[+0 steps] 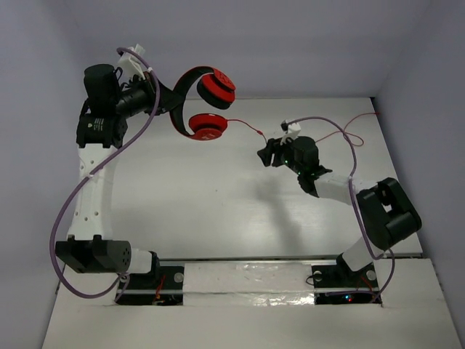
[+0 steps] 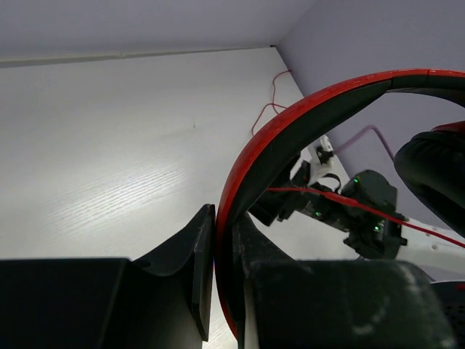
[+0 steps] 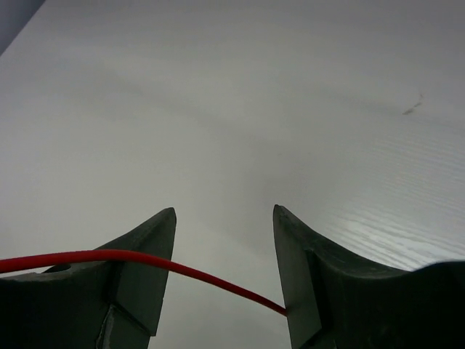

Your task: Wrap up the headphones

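The red headphones [image 1: 208, 107] hang in the air at the back left, held up by their black-and-red headband [image 2: 290, 123]. My left gripper [image 1: 163, 102] is shut on that headband; in the left wrist view it [image 2: 221, 218] pinches the band edge-on. One ear cup [image 1: 216, 87] is above the other [image 1: 207, 127]. The thin red cable [image 1: 247, 129] runs from the lower cup to my right gripper [image 1: 265, 154]. The right gripper [image 3: 225, 214] is open above the table, and the cable [image 3: 196, 273] crosses slack between its fingers [image 3: 156, 247]. More cable [image 1: 352, 137] trails to the back right.
The white table [image 1: 218, 203] is bounded by walls at the back and both sides. Thick purple robot cables [image 1: 327, 120] loop along the left arm [image 1: 102, 167] and over the right arm. The right arm [image 2: 363, 214] shows behind the headband in the left wrist view.
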